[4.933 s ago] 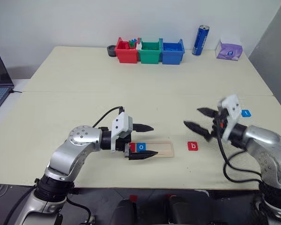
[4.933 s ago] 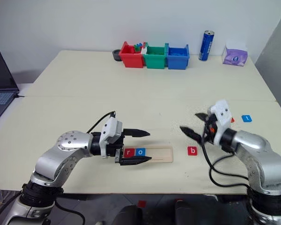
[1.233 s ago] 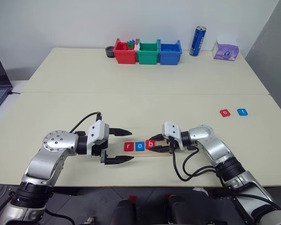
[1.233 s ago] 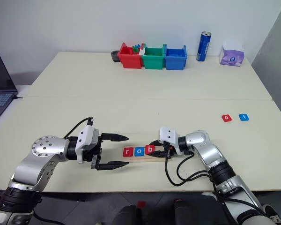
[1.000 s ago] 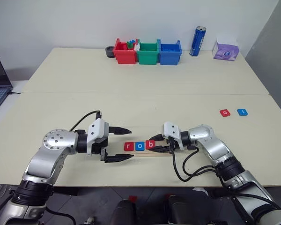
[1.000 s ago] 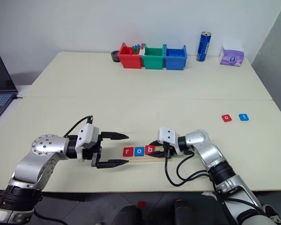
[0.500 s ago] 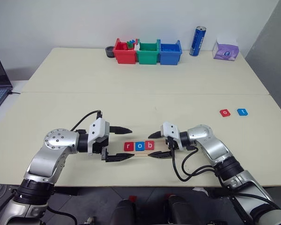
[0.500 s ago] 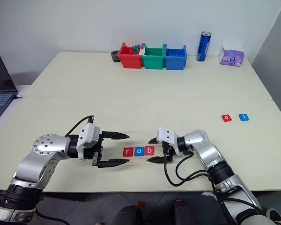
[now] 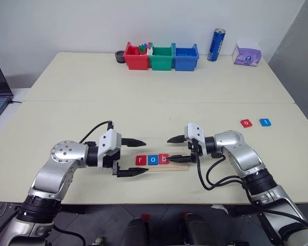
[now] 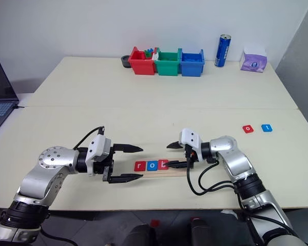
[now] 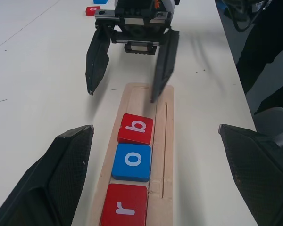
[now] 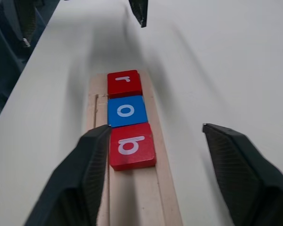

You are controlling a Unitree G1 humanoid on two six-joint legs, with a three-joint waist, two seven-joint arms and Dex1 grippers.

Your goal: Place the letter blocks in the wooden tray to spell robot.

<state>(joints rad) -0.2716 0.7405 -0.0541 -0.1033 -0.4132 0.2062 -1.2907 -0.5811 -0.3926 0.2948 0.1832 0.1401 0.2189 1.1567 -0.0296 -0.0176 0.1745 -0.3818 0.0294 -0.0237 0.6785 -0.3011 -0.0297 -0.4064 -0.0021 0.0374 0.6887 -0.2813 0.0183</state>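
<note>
r-o-b seated in wooden tray [image 9: 164, 162]; both grippers open, empty.
Next red o tile [image 9: 246, 123] (thin, rigid, light): I'd pinch opposite edges.

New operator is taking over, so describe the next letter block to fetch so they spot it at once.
Start from the table's right edge, well away from the wooden tray. Two loose tiles lie there side by side; take the red o block, not the blue t block beside it.

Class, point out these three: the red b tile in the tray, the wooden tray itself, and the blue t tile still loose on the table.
red b tile [image 11: 136, 128], left wrist view, its face.
wooden tray [image 11: 166, 141], left wrist view, bare groove.
blue t tile [image 9: 266, 122], left eye view, its face.
</note>
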